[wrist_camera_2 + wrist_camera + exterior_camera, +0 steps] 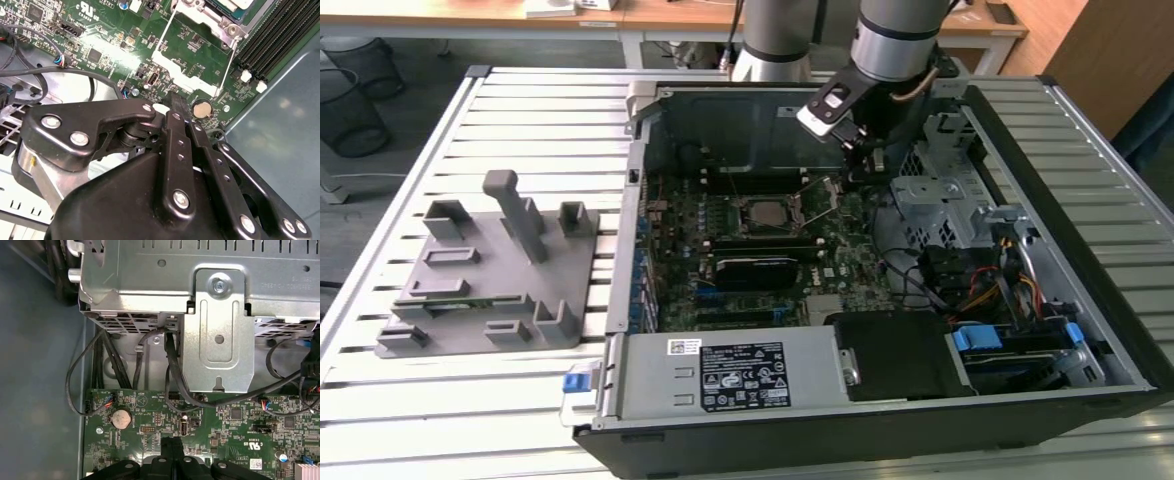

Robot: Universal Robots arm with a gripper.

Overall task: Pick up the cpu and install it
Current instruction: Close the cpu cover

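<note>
At the exterior view's left stands the grey fixture plate (487, 275). Mid-case, the cpu (765, 212) lies in its socket on the green board (680, 250), metal frame (823, 193) swung open. Just to its right, apart from it, the gripper (871, 160) hangs, jaws pressed together on nothing.

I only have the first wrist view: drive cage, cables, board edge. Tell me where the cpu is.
Observer: In the exterior view the cpu lies in the motherboard socket, silver top up.
Operator: Report the socket's load plate.
Observer: In the second wrist view the load plate stands swung open, not over the cpu.
Operator: Place the gripper against the cpu.
Observer: The gripper hangs to the exterior view's right of the cpu, apart from it, fingers together with nothing between them.
</note>
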